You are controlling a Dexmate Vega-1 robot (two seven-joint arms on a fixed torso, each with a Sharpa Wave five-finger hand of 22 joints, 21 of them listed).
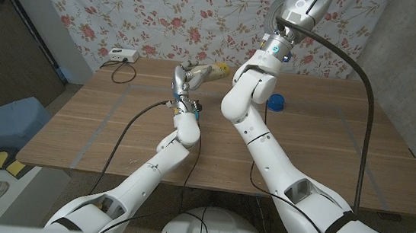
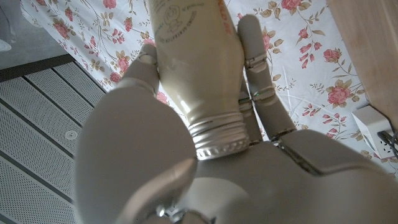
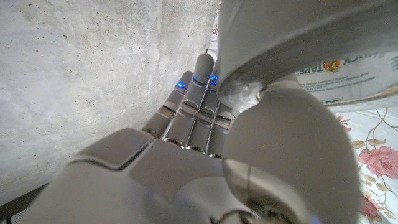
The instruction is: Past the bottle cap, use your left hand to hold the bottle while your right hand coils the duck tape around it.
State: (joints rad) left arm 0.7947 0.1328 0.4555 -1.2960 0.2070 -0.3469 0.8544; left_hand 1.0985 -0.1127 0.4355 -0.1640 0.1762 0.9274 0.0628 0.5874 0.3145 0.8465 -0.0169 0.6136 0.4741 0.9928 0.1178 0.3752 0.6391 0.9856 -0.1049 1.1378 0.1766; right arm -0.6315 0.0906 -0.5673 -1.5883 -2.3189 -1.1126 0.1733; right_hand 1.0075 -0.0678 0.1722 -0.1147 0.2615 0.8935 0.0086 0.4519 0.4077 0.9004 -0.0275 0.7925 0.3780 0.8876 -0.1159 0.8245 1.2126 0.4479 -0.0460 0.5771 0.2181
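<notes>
While raised above the far middle of the table (image 1: 114, 134), left hand (image 1: 184, 82) grips bottle (image 1: 206, 72). Seen in head view as a pale body lying roughly level, extending from the hand toward the robot's right, with a yellowish end. Held clear of the table surface.

Confirmed in left wrist view: left hand (image 2: 186, 168) wrapped around bottle (image 2: 199, 68), fingers (image 2: 258, 74) along one side, thumb side against the other. Threaded metal cap on the neck (image 2: 217, 134), seated against the palm.

Blue bottle cap (image 1: 276, 102) lying on the table, to the robot's right of the bottle, apart from it, just beside the right forearm.

Right arm bent steeply upward; right hand not discernible in head view. In right wrist view: right hand (image 3: 205, 162) with fingers (image 3: 193, 106) pressed together and extended, thumb raised against the silver rim of the duck tape (image 3: 292, 56). Printed label visible on the roll's inner face. Roll held between thumb and fingers as far as shown; contact on the finger side hidden by the roll.

Relation of tape to bottle: cannot tell.

White box (image 1: 120, 54) with cable resting at the far left table edge. Floral cloth (image 1: 165, 9) hanging behind the table.
</notes>
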